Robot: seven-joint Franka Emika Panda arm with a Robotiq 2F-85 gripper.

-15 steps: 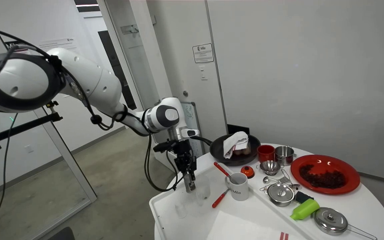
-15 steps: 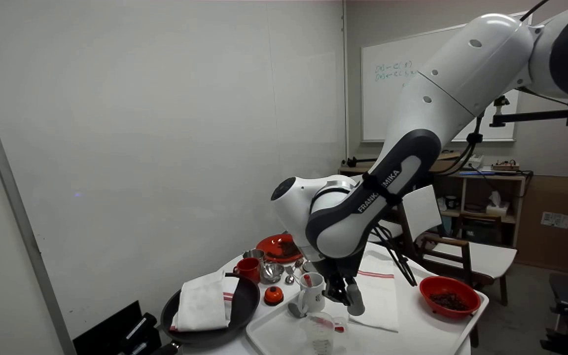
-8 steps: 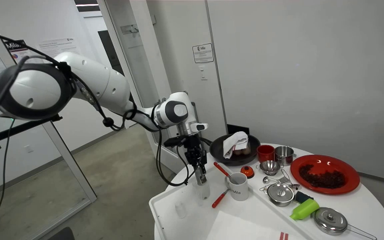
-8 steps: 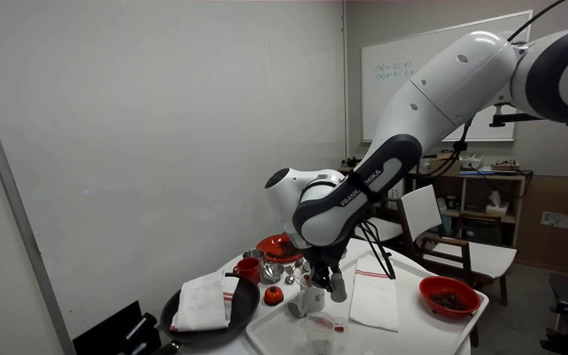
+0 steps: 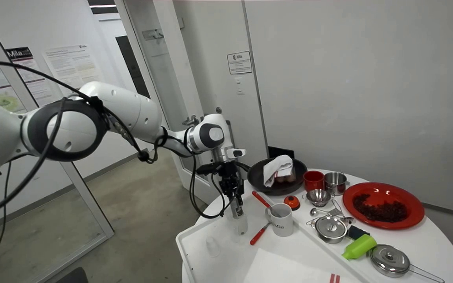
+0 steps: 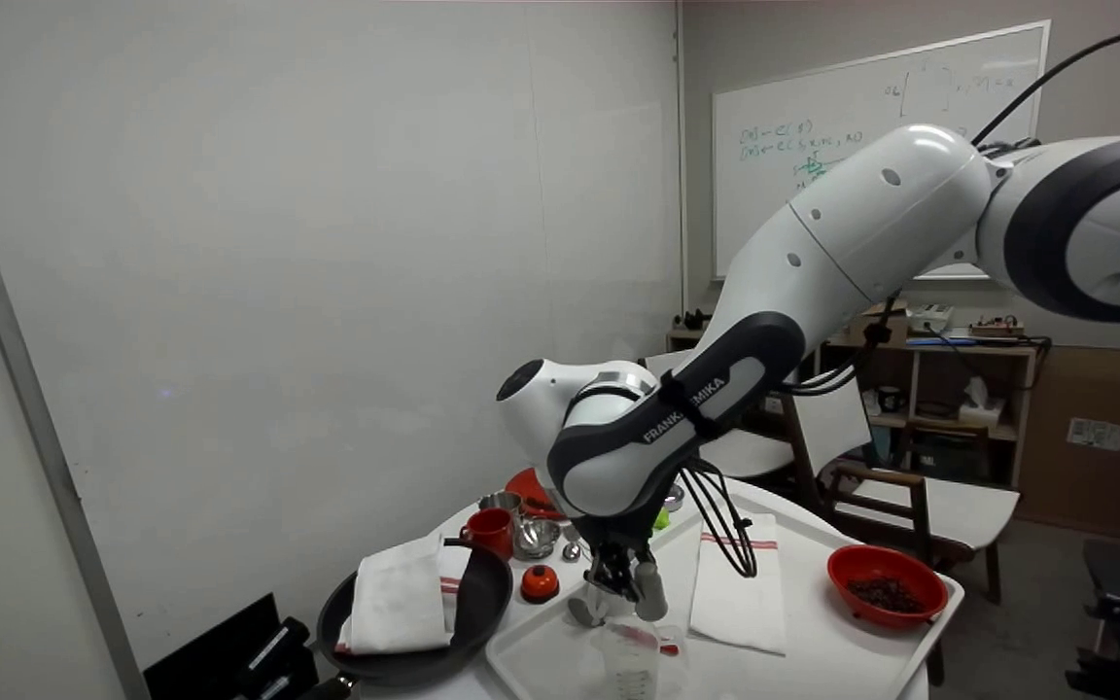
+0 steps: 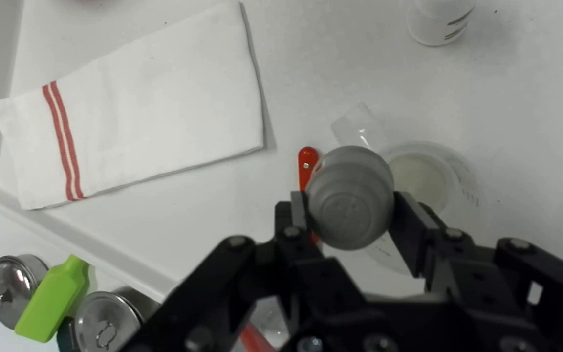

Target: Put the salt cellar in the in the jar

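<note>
A: How does the black two-fingered gripper [image 7: 351, 208] stand?

B: Part-spread, a finger against each side of a small, pale-grey, cylindrical shaker [image 6: 650, 591], the salt cellar; has hold of it.

A: Position of the salt cellar?

B: Up off the white rectangular tray [image 5: 226, 267], near the rim of a clear, cylindrical, handled jug [image 6: 631, 666], the jar. Lower end inside the mouth or not: cannot tell.

A: Nearby?

B: White mug [image 5: 283, 220] with dark lettering, red-handled utensil [image 5: 261, 199] leaning in it; second red-handled utensil [image 5: 258, 234] lying just beside. White cloth [image 7: 135, 117] with red stripes flat on the tray.
</note>
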